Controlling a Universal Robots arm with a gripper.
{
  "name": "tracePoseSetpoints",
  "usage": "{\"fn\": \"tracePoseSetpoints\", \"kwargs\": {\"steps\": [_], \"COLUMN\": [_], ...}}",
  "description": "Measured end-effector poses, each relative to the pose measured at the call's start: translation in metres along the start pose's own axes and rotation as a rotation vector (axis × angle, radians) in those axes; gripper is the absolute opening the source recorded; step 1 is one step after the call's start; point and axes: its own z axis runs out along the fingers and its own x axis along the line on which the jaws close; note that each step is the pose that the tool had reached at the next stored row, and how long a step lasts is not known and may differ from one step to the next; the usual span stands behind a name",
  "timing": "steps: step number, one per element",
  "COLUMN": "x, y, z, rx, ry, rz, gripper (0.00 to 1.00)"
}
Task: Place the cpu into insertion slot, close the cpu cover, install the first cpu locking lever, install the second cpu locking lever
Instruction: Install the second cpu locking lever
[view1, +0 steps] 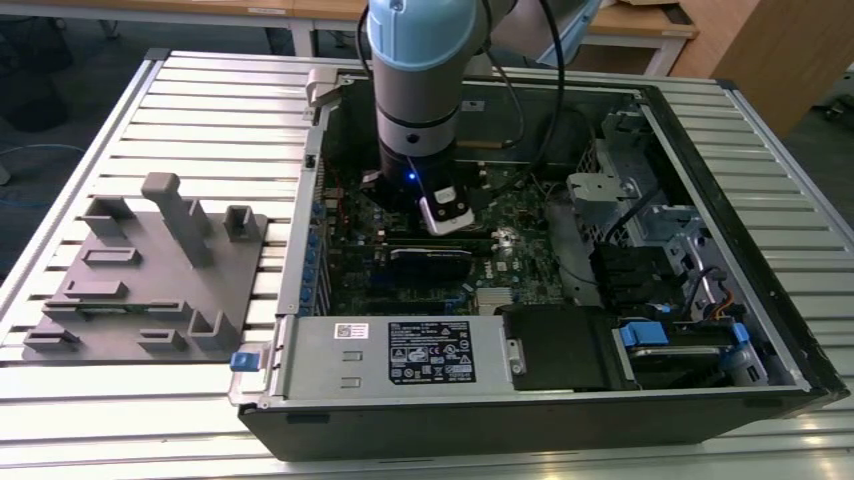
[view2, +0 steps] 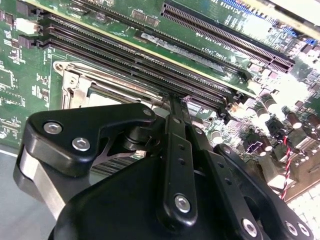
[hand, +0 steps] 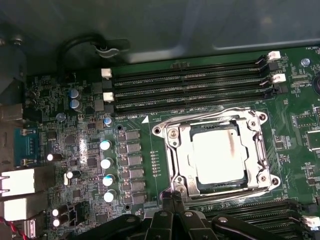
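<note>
1. We found the cpu (hand: 218, 154) seated in the insertion slot (hand: 176, 165) on the motherboard (hand: 80, 150), its grey top showing through the cpu cover (hand: 260, 145), which lay flat around it.
2. The gripper (hand: 172, 197) hung just beside the socket's edge, fingertips drawn nearly together with nothing between them that we could see.
3. In the exterior view the arm (view1: 420, 100) stood upright inside the computer case (view1: 747, 250).
4. We judged the levers to be the work in hand: press along the socket's rim, keeping off the nearby memory slots (hand: 190, 85).
</note>
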Motion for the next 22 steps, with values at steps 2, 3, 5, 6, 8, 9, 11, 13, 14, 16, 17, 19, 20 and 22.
{"fn": "tracePoseSetpoints", "kwargs": {"steps": [2, 3, 5, 6, 8, 9, 11, 13, 14, 16, 17, 19, 20, 22], "x": [0.0005, 0.0008, 0.0016, 0.0021, 0.0027, 0.0029, 0.0030, 0.0030, 0.0029, 0.0028, 0.0028, 0.0027, 0.0027, 0.0025], "y": [-0.0001, -0.0001, -0.0003, -0.0004, -0.0004, -0.0005, -0.0005, -0.0004, -0.0001, 0.0005, 0.0008, 0.0015, 0.0019, 0.0027], "z": [0.0002, 0.0004, 0.0006, 0.0008, 0.0008, 0.0008, 0.0008, -0.0007, -0.0020, -0.0057, -0.0079, -0.0123, -0.0147, -0.0198], "rx": [-0.0001, -0.0002, -0.0003, -0.0003, -0.0003, -0.0002, -0.0003, -0.0003, -0.0006, -0.0003, -0.0003, -0.0001, -0.0002, -0.0002], "ry": [-0.0001, -0.0001, -0.0002, -0.0001, -0.0001, 0.0000, -0.0001, -0.0001, -0.0003, -0.0002, -0.0002, -0.0001, -0.0001, -0.0001], "rz": [0.000, 0.000, 0.000, 0.000, 0.000, 0.000, 0.000, 0.000, 0.000, 0.000, 0.000, 0.000, 0.000, 0.000], "gripper": [0.10, 0.10, 0.10, 0.10, 0.10, 0.10, 0.10, 0.10, 0.10, 0.10, 0.10, 0.10, 0.10, 0.10]}}
